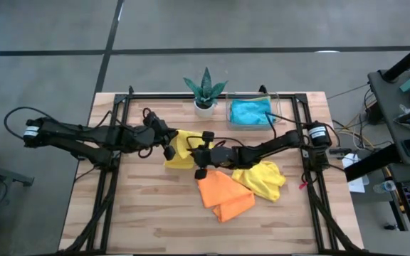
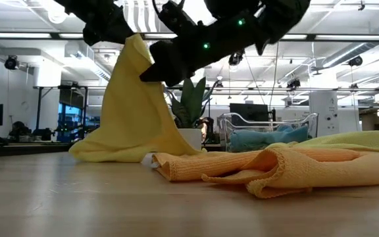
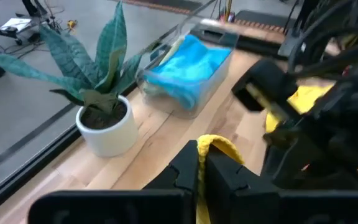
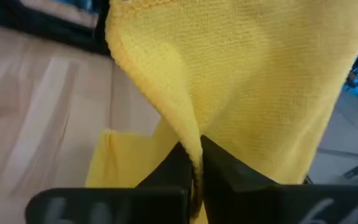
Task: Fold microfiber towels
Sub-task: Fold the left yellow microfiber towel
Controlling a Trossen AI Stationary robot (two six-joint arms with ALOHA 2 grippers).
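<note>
One yellow towel (image 1: 182, 155) hangs between my two grippers at the table's middle, and its lower end (image 2: 104, 153) rests on the wood. My left gripper (image 1: 168, 147) is shut on the towel's top, and my right gripper (image 1: 198, 153) is shut on its side, a little lower. A second yellow towel (image 1: 262, 179) and an orange towel (image 1: 223, 195) lie crumpled on the table nearer the front edge. A blue towel (image 1: 251, 112) lies in the clear tray (image 1: 275, 99) at the far side. My left gripper pinches the top edge of the hanging yellow towel (image 3: 215, 145) between its two fingers, coming from the table's left, slightly downward. The towel's highest point (image 2: 135, 39) is at this hold, and the cloth drapes down from it. My right gripper pinches a lower edge or fold of the same towel (image 4: 190, 138) between its two fingers, coming nearly level from the table's right. One layer or several, I cannot tell. The cloth fans out beyond the fingers and is lifted off the table there.
A potted plant (image 1: 205, 92) stands at the far edge, left of the clear tray. A black frame (image 1: 116, 142) runs around the table. Bare wood lies at the near left (image 1: 141, 213).
</note>
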